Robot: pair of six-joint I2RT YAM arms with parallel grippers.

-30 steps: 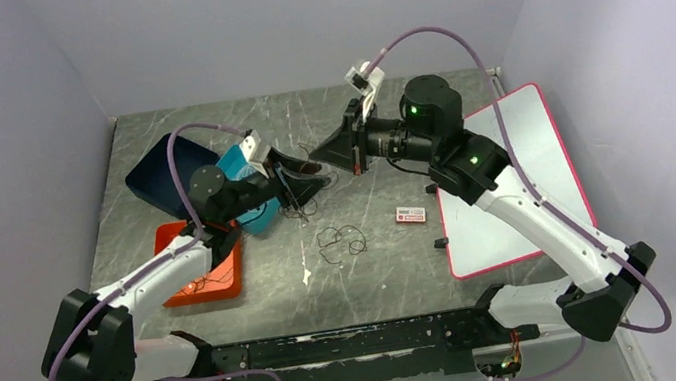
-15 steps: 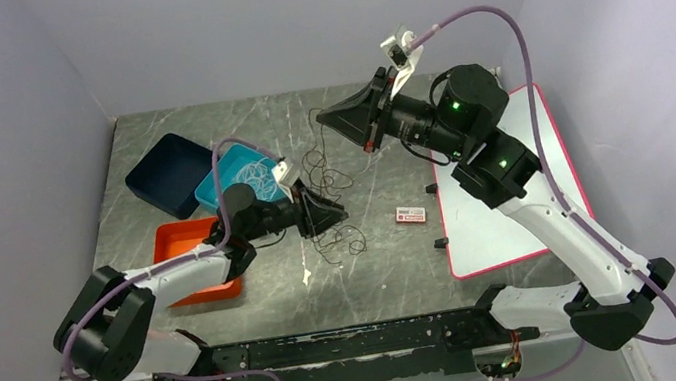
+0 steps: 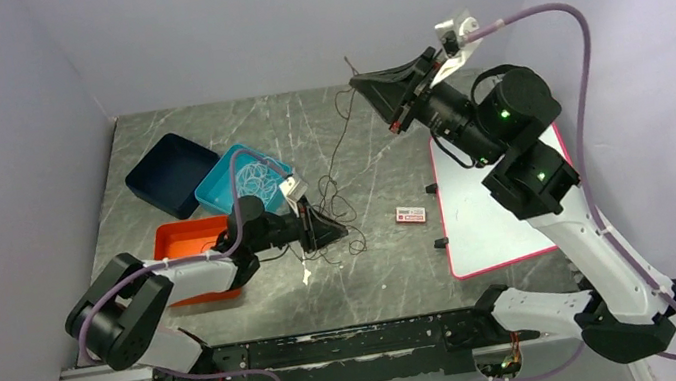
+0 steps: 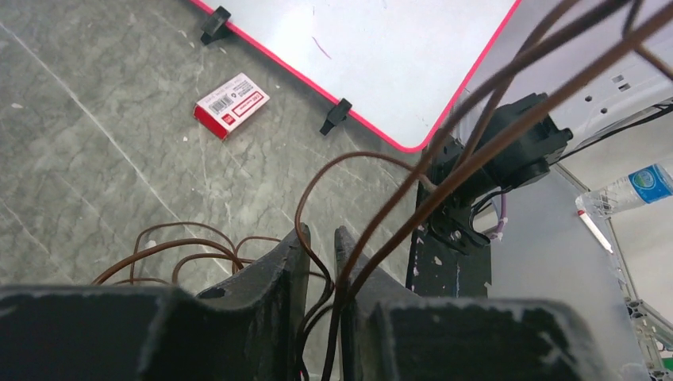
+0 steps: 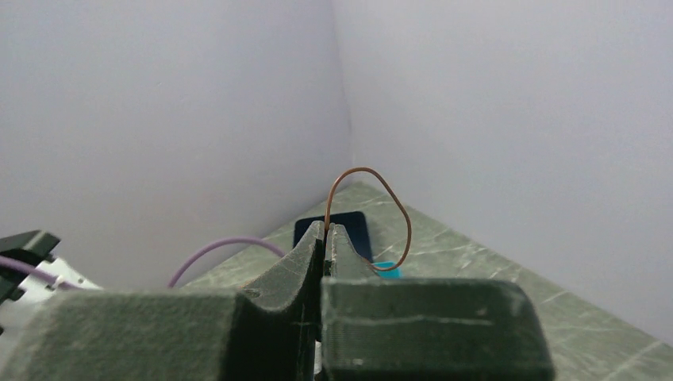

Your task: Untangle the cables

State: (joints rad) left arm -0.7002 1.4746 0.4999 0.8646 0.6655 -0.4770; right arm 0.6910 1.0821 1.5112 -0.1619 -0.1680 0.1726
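The dark brown cables (image 3: 335, 213) lie as a loose tangle on the grey table just past my left gripper (image 3: 342, 233). One strand (image 3: 339, 145) climbs from the tangle to my right gripper (image 3: 356, 80), held high over the back of the table. In the right wrist view that gripper (image 5: 326, 228) is shut on a brown cable (image 5: 397, 214) that loops above its tips. The left wrist view shows my left gripper (image 4: 321, 234) low over the table. Its jaws stand a narrow gap apart, with several brown cables (image 4: 476, 135) running through the gap. Whitish cables (image 3: 256, 175) lie in the teal bin.
A teal bin (image 3: 213, 194), a navy bin (image 3: 170, 175) and an orange bin (image 3: 181, 236) stand at the left. A small red-and-white box (image 3: 409, 214) lies mid-table. A white board with a red rim (image 3: 505, 186) and two black clips (image 3: 440, 241) lies at the right.
My right gripper has risen and swung back to the right, drawing a brown strand up. My left gripper has moved nearer and right onto the tangle, and its jaws have narrowed.
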